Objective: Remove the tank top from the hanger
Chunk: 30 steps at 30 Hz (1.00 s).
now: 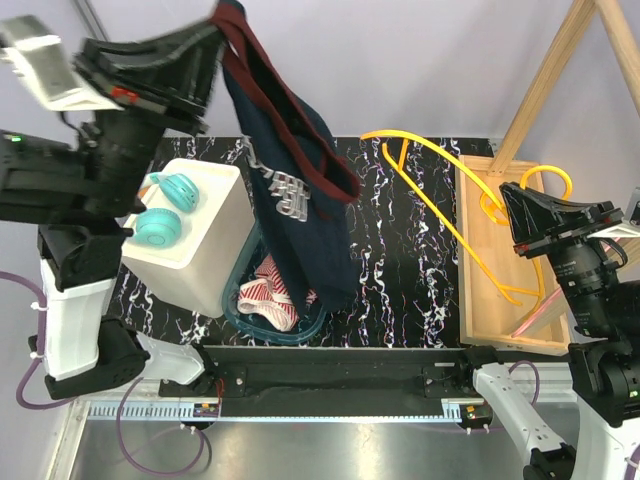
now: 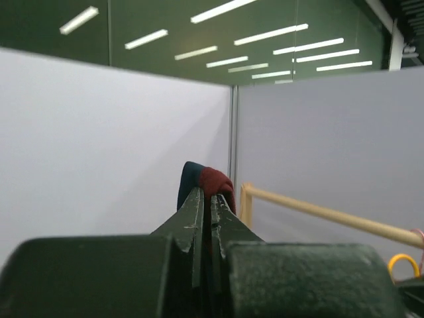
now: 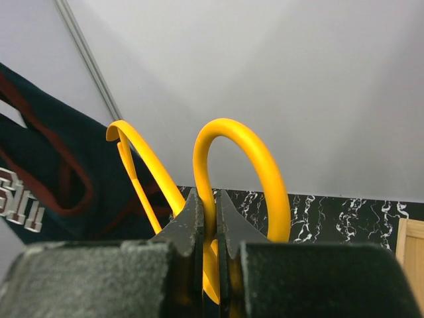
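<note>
The navy tank top (image 1: 300, 190) with maroon trim and white lettering hangs free from my left gripper (image 1: 222, 22), which is raised high at the back left and shut on its strap (image 2: 211, 180). The tank top is off the yellow hanger (image 1: 440, 190). My right gripper (image 1: 510, 200) is shut on the hanger's hook (image 3: 228, 152), holding it over the wooden tray (image 1: 480, 300) on the right. In the right wrist view the tank top (image 3: 46, 185) hangs to the left, apart from the hanger.
A teal basket (image 1: 245, 320) with red-and-white striped cloth (image 1: 270, 295) sits below the hanging tank top. A white box (image 1: 200, 255) with two teal round objects (image 1: 160, 225) stands at the left. A wooden rack frame (image 1: 550, 70) rises at the back right.
</note>
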Each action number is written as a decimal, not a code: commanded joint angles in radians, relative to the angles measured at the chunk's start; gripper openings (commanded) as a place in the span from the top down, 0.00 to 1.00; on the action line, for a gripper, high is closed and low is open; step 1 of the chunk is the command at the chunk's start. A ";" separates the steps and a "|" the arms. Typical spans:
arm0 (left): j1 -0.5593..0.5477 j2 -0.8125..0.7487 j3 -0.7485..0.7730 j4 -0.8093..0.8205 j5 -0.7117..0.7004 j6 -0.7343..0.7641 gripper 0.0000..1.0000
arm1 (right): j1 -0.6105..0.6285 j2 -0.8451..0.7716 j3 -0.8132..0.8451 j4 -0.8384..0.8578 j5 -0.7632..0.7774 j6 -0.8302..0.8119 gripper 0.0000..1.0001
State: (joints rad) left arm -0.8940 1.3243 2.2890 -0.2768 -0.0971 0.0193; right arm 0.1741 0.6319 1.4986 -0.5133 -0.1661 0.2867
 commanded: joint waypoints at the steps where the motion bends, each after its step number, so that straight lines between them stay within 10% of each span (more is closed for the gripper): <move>1: 0.004 0.041 0.101 0.097 0.015 0.151 1.00 | 0.001 -0.012 -0.001 0.038 0.028 -0.004 1.00; 10: 0.061 0.052 0.049 0.051 -0.075 0.317 1.00 | 0.001 -0.001 -0.011 0.032 0.011 -0.006 1.00; 30: 0.480 0.156 0.159 0.100 0.293 0.058 1.00 | 0.001 -0.015 -0.029 0.015 0.011 -0.001 1.00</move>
State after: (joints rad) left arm -0.4873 1.4864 2.3978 -0.2977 0.0574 0.1795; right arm 0.1741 0.6235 1.4528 -0.5205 -0.1661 0.2871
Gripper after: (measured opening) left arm 0.025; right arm 0.063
